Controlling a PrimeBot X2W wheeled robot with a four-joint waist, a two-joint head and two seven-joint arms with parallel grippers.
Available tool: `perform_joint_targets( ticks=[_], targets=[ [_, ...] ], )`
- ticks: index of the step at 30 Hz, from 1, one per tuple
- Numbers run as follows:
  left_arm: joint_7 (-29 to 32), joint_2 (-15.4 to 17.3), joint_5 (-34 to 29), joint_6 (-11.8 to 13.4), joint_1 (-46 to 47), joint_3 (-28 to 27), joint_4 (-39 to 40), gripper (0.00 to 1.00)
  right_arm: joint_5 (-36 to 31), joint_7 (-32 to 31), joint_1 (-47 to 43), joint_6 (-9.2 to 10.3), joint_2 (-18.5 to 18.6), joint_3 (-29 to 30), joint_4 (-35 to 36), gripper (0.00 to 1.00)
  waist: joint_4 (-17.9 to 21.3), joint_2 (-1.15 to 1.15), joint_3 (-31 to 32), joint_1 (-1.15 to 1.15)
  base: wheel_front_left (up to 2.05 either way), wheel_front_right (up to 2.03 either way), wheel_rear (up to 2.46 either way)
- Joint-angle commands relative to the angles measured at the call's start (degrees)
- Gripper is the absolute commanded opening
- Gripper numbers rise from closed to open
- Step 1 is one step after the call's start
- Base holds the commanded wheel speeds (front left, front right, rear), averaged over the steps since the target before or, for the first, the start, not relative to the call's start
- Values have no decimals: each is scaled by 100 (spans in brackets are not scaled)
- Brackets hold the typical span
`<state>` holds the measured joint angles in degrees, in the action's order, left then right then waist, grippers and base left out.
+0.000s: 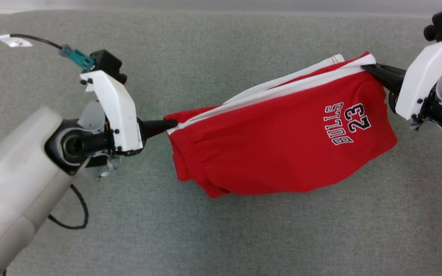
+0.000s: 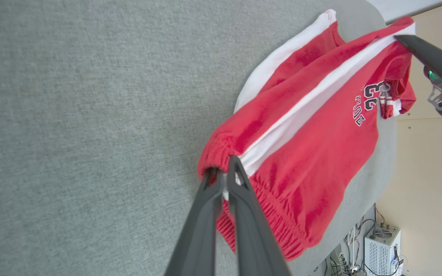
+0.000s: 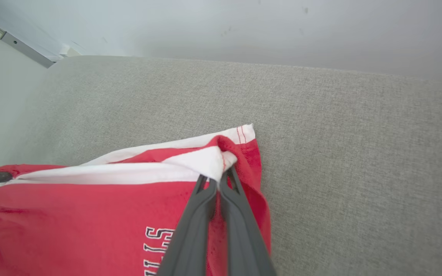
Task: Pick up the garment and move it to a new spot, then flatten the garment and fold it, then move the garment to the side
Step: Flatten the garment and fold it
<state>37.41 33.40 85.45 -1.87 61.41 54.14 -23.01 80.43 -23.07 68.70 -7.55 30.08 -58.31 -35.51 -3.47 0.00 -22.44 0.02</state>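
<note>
The garment [image 1: 278, 142] is a pair of red shorts with white side stripes and a "BULLS 23" print, held stretched between both arms above the grey padded surface. My left gripper [image 1: 173, 123] is shut on its elastic waistband end [image 2: 225, 168]. My right gripper [image 1: 365, 68] is shut on the white-striped hem corner [image 3: 213, 163]. The cloth [image 2: 313, 126] sags between the two grips and its lower edge hangs toward me. The right gripper's dark fingers [image 2: 428, 57] show at the top right of the left wrist view.
The grey fabric surface [image 1: 221, 230] spreads wide around the shorts. A black cable [image 1: 71, 214] loops beside my left forearm. Past the surface's edge stand a white box with wires [image 2: 382, 249] and a pale wall [image 3: 244, 27].
</note>
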Motion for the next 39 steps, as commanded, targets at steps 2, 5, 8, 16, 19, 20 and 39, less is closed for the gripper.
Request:
perform_joint_targets(
  ticks=[2, 5, 8, 16, 19, 20, 39],
  targets=[
    [-10, -79, -85, -66, 103, 1, -196, 0, -48, -17, 144, 15, -112, -13, -216, 0, -27, 0, -73, -2, 0, 0, 0],
    [-56, -172, -132, -162, 209, 15, -442, 0, -79, 68, 251, 15, -232, -28, -441, 0, -48, 0, -126, -2, 0, 0, 0],
    [-187, -301, -210, -241, 268, 17, -653, 0, -51, 176, 275, 15, -334, -34, -620, 10, -76, 0, -164, -2, 0, 0, 0],
    [-366, -516, -355, -408, 363, 85, -1125, 100, 195, 449, 70, 15, -553, 52, -756, 100, -62, 0, -81, -2, 0, 0, 0],
    [-435, -477, -442, -460, 374, 112, -1203, 100, 173, 664, -5, 15, -497, 42, -671, 100, -41, 0, 61, -2, 0, 0, 0],
    [-483, -464, -475, -469, 371, 115, -1210, 100, 140, 773, -30, 15, -468, 36, -628, 100, -37, 0, 123, -2, 0, 0, 0],
    [-5220, -403, -2806, 841, -1195, -225, -72, 100, -139, 2370, -1220, 15, -366, -315, -1429, 100, -371, 0, 1000, -2, 0, 0, 0]
  ],
)
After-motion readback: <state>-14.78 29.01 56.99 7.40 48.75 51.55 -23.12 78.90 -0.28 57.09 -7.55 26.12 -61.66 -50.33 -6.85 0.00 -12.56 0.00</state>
